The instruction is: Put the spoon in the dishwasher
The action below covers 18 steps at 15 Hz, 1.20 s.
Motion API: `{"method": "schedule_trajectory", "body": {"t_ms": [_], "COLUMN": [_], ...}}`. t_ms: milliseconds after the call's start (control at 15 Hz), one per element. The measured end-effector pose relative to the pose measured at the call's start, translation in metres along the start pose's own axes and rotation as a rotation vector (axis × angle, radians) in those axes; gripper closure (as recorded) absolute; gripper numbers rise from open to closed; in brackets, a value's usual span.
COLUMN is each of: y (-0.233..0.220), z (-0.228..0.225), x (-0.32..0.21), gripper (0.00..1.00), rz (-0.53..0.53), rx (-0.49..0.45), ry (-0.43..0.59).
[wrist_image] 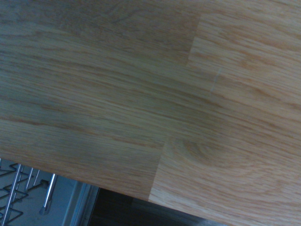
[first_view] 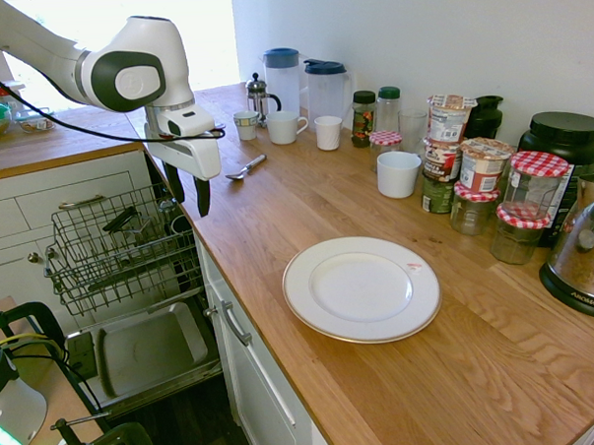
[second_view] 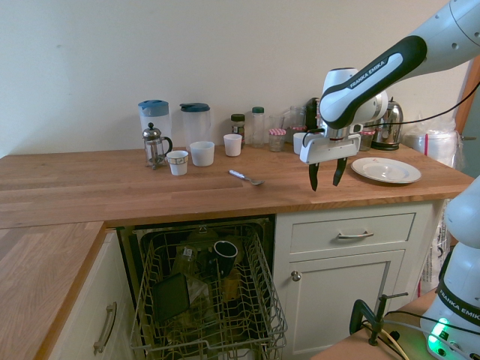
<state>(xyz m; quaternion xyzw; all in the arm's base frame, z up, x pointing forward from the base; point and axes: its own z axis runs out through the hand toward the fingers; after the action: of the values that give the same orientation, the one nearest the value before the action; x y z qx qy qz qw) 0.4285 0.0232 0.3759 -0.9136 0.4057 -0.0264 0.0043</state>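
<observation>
Spoon seen on the wooden worktop, to one side of parted fingers

The spoon [second_view: 245, 178], silvery with a straight, slim handle and a small oval bowl, is shown lying flat near the centre of the second exterior view, and in the upper left of the first, well apart from the plate [first_view: 361, 289]. The fingers [second_view: 327, 175] are spread, with nothing grasped, above the worktop [second_view: 202, 190]. The handle's markings are too small to be read. In the second exterior view the lower part of the dishwasher [second_view: 210, 292] is cut off by the frame; in the wrist view only a corner of its rack is caught, blurred.
</observation>
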Motion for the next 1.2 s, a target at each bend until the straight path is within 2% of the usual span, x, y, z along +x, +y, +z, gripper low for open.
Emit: {"method": "schedule_trajectory", "body": {"t_ms": [333,733,933,1200], "y": [-0.021,-0.104,-0.148,-0.198], "z": [-0.012,-0.023,-0.017,-0.001], "x": [0.003,-0.004,0.005,0.023], "gripper": [0.0,0.0,0.0,0.0], "rz": [0.002,-0.086,-0.15,-0.211], "rx": [0.041,0.088,0.077,0.088], "ry": [0.001,0.079,0.126,0.13]}}
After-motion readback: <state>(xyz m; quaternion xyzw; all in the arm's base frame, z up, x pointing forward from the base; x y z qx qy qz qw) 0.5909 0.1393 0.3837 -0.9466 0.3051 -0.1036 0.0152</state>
